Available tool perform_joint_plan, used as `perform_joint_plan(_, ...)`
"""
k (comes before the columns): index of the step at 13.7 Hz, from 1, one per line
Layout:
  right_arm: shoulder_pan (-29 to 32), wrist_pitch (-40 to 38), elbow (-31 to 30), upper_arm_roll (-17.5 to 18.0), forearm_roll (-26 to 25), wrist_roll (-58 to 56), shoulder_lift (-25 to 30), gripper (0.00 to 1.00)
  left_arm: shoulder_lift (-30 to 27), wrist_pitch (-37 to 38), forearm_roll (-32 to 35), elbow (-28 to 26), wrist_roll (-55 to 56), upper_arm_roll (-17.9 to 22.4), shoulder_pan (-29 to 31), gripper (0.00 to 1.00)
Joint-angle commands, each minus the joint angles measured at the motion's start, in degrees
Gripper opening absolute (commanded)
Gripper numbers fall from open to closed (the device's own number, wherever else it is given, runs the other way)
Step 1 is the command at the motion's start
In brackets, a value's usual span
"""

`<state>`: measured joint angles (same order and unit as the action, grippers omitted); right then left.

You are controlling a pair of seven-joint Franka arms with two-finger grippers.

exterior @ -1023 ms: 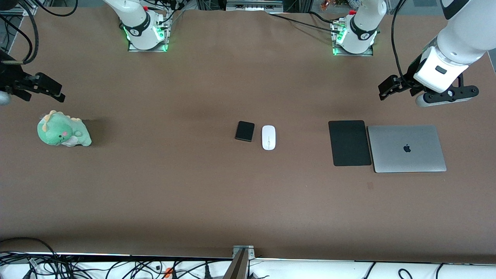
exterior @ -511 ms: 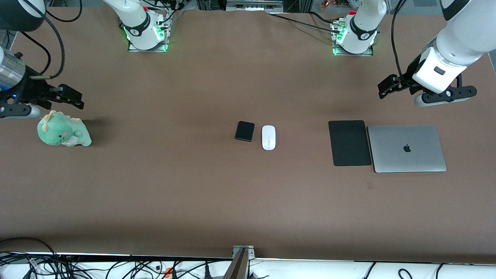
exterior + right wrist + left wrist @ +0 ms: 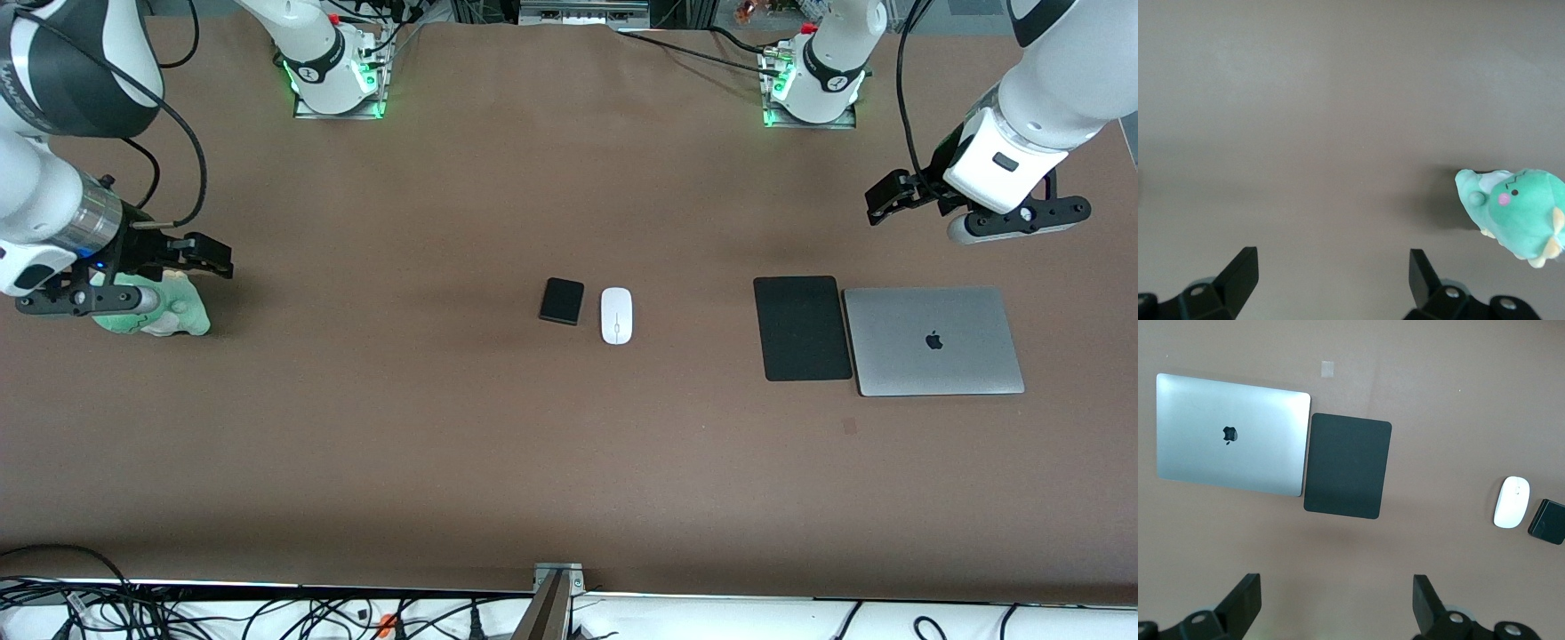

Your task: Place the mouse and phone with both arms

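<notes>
The white mouse [image 3: 616, 315] lies at the table's middle, right beside the black phone [image 3: 562, 301], which is on its side toward the right arm's end. Both also show in the left wrist view: the mouse [image 3: 1511, 502] and the phone [image 3: 1547, 522]. My left gripper [image 3: 882, 203] hangs open and empty in the air over bare table beside the black mat [image 3: 802, 327]; its jaws [image 3: 1336, 603] stand wide apart. My right gripper [image 3: 212, 258] is open and empty over the table at the green plush dinosaur [image 3: 176, 313]; its jaws [image 3: 1331, 277] stand wide apart.
A closed silver laptop [image 3: 933, 340] lies beside the black mat at the left arm's end; both show in the left wrist view, laptop [image 3: 1231, 435] and mat [image 3: 1347, 465]. The plush [image 3: 1518, 213] lies at the right arm's end. Cables hang along the table's front edge.
My right arm has swung in from the table's end toward the middle and now partly covers the plush dinosaur. My left gripper has barely shifted. Mouse and phone have not moved.
</notes>
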<state>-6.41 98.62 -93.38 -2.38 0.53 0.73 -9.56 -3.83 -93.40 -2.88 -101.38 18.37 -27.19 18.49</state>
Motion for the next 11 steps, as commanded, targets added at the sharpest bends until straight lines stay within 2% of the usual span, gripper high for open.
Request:
perform_joint_plan(1, -1.1, 2.0, 0.0, -0.2, 1.4, 0.6, -1.9, 1.0, 0.3, 0.9, 0.7, 0.7, -0.4, -0.8, 0.2, 1.0)
perform_joint_plan(3, -3.4, 4.2, 0.0, -0.2, 1.4, 5.2, -4.3, 1.0, 2.9, -0.4, -0.1, 0.7, -0.3, -1.3, -0.6, 1.0)
perform_joint_plan(8, -11.2, 9.6, 0.0, -0.3, 1.2, 20.3, -9.9, 1.0, 12.2, -7.7, 0.0, 0.6, 2.9, -7.3, -0.6, 1.0)
perform_joint_plan(11, -14.1, 13.2, 0.0, -0.3, 1.0, 25.4, -12.9, 1.0, 13.8, -9.2, 0.0, 0.7, 3.2, -7.4, -0.8, 1.0)
